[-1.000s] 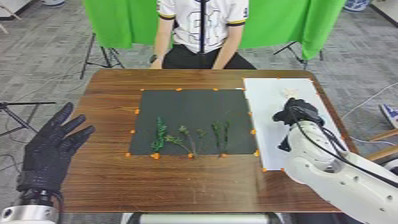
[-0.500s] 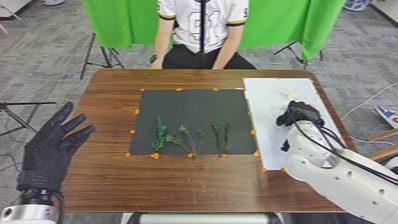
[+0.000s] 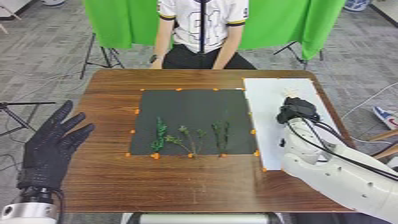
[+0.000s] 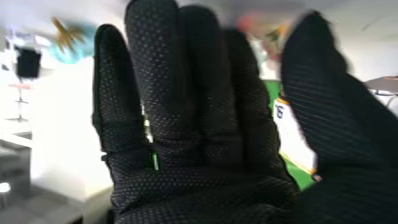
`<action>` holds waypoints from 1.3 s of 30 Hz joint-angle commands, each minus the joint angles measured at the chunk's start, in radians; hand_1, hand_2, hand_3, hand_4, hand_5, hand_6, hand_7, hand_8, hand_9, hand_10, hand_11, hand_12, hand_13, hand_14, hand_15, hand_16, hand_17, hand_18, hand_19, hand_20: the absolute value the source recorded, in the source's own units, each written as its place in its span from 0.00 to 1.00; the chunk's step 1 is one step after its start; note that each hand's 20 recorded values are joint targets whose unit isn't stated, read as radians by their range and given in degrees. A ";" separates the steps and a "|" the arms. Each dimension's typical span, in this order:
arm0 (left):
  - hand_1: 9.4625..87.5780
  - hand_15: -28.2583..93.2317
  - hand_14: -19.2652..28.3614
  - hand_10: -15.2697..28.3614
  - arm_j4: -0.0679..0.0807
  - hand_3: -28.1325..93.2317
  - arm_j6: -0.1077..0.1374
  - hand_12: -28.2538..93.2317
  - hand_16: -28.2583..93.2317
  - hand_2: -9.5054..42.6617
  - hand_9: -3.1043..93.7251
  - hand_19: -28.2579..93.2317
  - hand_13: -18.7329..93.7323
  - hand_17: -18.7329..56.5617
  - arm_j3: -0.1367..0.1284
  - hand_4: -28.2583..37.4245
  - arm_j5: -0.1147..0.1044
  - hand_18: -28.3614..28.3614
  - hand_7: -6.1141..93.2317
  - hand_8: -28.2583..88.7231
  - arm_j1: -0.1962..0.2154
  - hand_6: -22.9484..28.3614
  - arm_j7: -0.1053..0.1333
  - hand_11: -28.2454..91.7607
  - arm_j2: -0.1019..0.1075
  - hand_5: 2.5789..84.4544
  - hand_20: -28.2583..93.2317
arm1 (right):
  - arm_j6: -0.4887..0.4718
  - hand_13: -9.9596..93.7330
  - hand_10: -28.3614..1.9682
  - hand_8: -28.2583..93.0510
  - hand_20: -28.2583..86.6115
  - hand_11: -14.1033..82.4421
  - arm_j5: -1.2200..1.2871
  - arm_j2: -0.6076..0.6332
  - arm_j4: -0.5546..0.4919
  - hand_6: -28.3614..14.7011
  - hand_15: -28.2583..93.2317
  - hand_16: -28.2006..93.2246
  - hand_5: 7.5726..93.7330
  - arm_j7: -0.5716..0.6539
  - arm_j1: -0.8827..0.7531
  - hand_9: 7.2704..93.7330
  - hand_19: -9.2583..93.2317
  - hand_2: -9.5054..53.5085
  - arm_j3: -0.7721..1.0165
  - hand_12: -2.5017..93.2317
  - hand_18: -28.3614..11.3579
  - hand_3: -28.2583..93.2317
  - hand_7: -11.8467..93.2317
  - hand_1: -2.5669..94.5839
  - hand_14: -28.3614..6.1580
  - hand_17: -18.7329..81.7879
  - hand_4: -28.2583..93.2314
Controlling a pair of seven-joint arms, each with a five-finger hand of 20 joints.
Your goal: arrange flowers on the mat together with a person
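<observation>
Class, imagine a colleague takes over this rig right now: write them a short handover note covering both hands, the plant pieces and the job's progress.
Left hand: open, at the table's left side, holding nothing.
Right hand: open, fingers straight, over the white sheet, just short of the pale flower.
Done: the leafy green stem, branching sprigs and thin stems lie side by side on the near part of the dark mat.
Left: the pale flower lies on the white sheet; probably it goes onto the dark mat next.
</observation>
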 commanded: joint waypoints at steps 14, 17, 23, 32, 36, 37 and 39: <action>0.14 0.60 0.86 0.67 -0.066 0.86 -0.064 0.34 0.19 0.32 0.31 0.55 0.34 0.12 -0.088 0.04 0.121 0.85 0.16 0.17 0.013 0.52 -0.069 0.37 -0.065 0.32 0.36 | 0.252 0.91 0.72 0.22 0.20 0.29 -0.154 -0.018 -0.165 0.76 0.58 0.40 0.91 -0.108 0.114 1.00 0.84 0.00 -0.149 0.30 0.26 0.73 0.26 0.61 0.65 0.61 0.00; 0.14 0.60 0.86 0.67 -0.067 0.85 -0.081 0.34 0.19 0.32 0.31 0.55 0.34 0.12 -0.097 0.04 0.145 0.85 0.16 0.17 -0.019 0.52 -0.103 0.37 -0.088 0.32 0.36 | 0.272 0.91 0.72 0.23 0.20 0.29 -0.135 -0.084 -0.195 0.76 0.58 0.40 0.91 -0.183 0.213 1.00 0.84 0.00 -0.233 0.30 0.26 0.73 0.26 0.61 0.65 0.61 0.00; 0.14 0.60 0.86 0.67 -0.062 0.85 -0.089 0.34 0.19 0.31 0.31 0.55 0.35 0.12 -0.117 0.05 0.150 0.85 0.16 0.17 -0.049 0.52 -0.124 0.37 -0.085 0.32 0.36 | 0.256 0.90 0.71 0.23 0.20 0.31 -0.091 -0.268 -0.161 0.77 0.59 0.40 0.91 -0.302 0.378 0.99 0.85 0.00 -0.393 0.31 0.28 0.74 0.26 0.60 0.66 0.60 0.00; 0.14 0.60 0.86 0.67 -0.049 0.85 -0.085 0.34 0.19 0.31 0.32 0.56 0.35 0.12 -0.111 0.05 0.145 0.85 0.16 0.17 -0.087 0.52 -0.106 0.37 -0.076 0.32 0.36 | 0.264 0.89 0.70 0.23 0.20 0.33 -0.006 -0.502 -0.029 0.77 0.60 0.41 0.91 -0.342 0.522 0.98 0.84 0.00 -0.579 0.32 0.29 0.74 0.27 0.59 0.66 0.59 0.00; 0.14 0.61 0.87 0.67 -0.036 0.85 -0.093 0.34 0.19 0.31 0.32 0.56 0.35 0.12 -0.092 0.05 0.149 0.85 0.16 0.17 -0.136 0.52 -0.123 0.37 -0.060 0.32 0.37 | 0.276 0.88 0.70 0.22 0.20 0.34 0.058 -0.581 0.010 0.77 0.61 0.41 0.90 -0.305 0.609 0.97 0.84 0.00 -0.712 0.31 0.29 0.74 0.27 0.59 0.66 0.59 0.00; 0.14 0.61 0.87 0.67 -0.032 0.85 -0.095 0.33 0.19 0.31 0.32 0.56 0.35 0.12 -0.083 0.05 0.149 0.85 0.16 0.17 -0.152 0.52 -0.128 0.37 -0.055 0.32 0.37 | 0.277 0.88 0.70 0.22 0.20 0.34 0.068 -0.600 0.023 0.78 0.61 0.41 0.90 -0.291 0.629 0.97 0.84 0.00 -0.744 0.31 0.29 0.74 0.27 0.59 0.66 0.59 0.00; 0.14 0.61 0.87 0.67 -0.028 0.85 -0.100 0.33 0.19 0.31 0.32 0.56 0.35 0.12 -0.071 0.05 0.152 0.85 0.16 0.17 -0.169 0.52 -0.130 0.37 -0.049 0.32 0.37 | 0.260 0.88 0.70 0.22 0.20 0.35 0.095 -0.622 0.034 0.78 0.61 0.41 0.90 -0.287 0.638 0.97 0.84 0.00 -0.771 0.31 0.29 0.74 0.27 0.59 0.66 0.58 0.00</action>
